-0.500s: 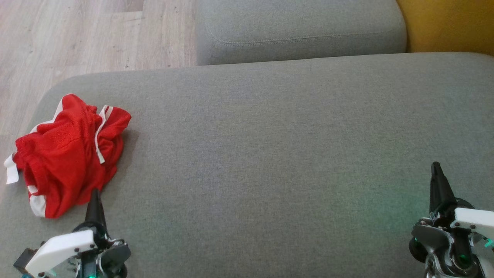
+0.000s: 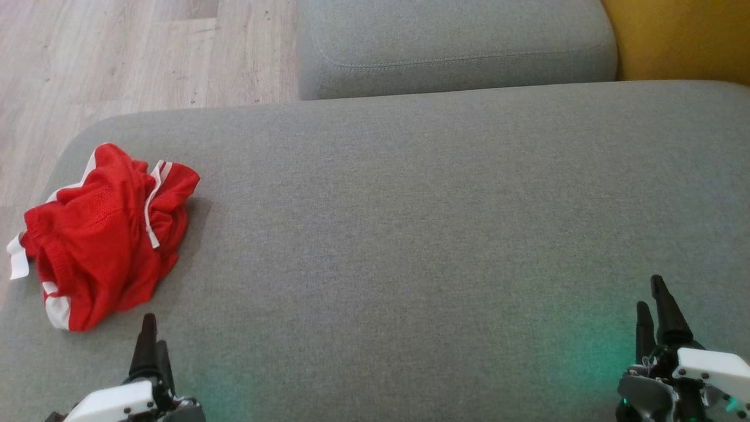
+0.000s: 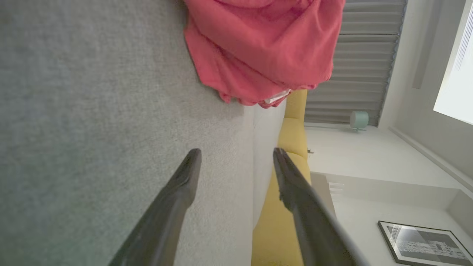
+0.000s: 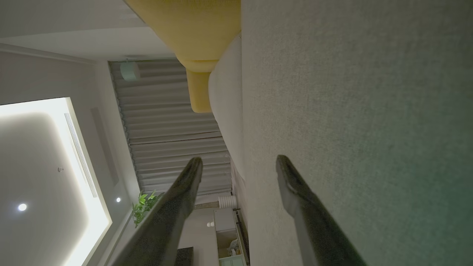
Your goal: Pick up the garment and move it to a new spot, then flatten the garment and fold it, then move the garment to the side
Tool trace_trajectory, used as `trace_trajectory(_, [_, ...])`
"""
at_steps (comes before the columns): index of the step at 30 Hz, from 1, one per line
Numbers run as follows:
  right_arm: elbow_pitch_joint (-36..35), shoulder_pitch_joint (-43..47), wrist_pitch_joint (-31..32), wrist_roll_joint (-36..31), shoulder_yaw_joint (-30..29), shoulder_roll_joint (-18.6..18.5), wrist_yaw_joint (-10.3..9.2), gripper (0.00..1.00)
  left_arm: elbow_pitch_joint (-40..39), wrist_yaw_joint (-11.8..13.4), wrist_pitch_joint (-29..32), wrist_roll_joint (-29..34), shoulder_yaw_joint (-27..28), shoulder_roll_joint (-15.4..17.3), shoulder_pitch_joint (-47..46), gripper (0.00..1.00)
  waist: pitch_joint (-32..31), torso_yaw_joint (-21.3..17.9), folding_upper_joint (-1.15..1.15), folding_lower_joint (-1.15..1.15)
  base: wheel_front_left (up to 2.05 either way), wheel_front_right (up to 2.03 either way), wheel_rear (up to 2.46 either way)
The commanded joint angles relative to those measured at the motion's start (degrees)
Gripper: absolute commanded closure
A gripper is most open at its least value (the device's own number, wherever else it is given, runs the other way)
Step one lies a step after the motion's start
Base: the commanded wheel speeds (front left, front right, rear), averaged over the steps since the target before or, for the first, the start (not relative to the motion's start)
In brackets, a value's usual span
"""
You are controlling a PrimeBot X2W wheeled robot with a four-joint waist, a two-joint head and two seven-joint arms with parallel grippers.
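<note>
Both arms have drawn back: the left gripper [image 2: 153, 331], fingers parted, sits just short of the red garment [image 2: 105, 234] at the left edge of the grey sofa seat [image 2: 410, 234]; the right gripper [image 2: 650, 292], likewise parted, is well apart.

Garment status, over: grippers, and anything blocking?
Left gripper open, empty, just short of garment. Right gripper open, empty. Garment crumpled at left end of cushion, untouched. Nothing in the way.

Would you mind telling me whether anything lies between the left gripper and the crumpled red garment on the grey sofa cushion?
Nothing visible does: bare grey sofa cushion lies between the open left gripper and the crumpled red garment.
</note>
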Motion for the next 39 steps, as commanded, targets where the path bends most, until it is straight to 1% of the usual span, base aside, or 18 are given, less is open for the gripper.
trace_trajectory(1, [-2.0,-2.7,-0.6,-0.17,0.66,-0.18,0.03,0.0,-1.98,-0.02,-0.46,0.46,-0.47,0.11,-2.57,0.0,-0.04,0.01,0.0,0.0,0.0,0.0,0.0])
trace_trajectory(6, [-1.83,-2.96,-1.5,-1.3,1.79,-0.2,0.05,0.0,-1.97,-0.03,-1.31,1.78,-0.85,0.12,-2.72,0.0,-0.18,0.05,0.0,0.0,0.0,0.0,0.0])
trace_trajectory(11, [-1.04,-3.29,-2.34,-4.34,2.25,-0.22,0.06,0.0,-2.23,0.09,-2.16,4.97,-0.63,0.13,-2.78,0.0,-0.35,0.11,0.0,0.0,0.0,0.0,0.0])
trace_trajectory(26, [-1.63,-3.18,-4.88,-18.5,4.2,-0.27,0.12,0.0,-4.1,2.49,-4.72,16.38,-2.69,0.16,-2.64,0.0,-0.85,0.6,0.0,0.0,0.0,0.0,0.0])
trace_trajectory(34, [-1.61,-3.36,-6.23,-25.51,4.05,-0.3,0.15,0.0,-4.81,4.25,-6.08,24.71,-3.52,0.18,-2.31,0.0,-1.15,0.71,0.0,0.0,0.0,0.0,0.0])
trace_trajectory(39, [-1.47,-3.44,-7.08,-29.48,4.17,-0.31,0.16,0.0,-5.71,4.54,-6.93,29.32,-4.31,0.19,-2.29,0.0,-1.38,0.94,0.0,0.0,0.0,0.0,0.0])
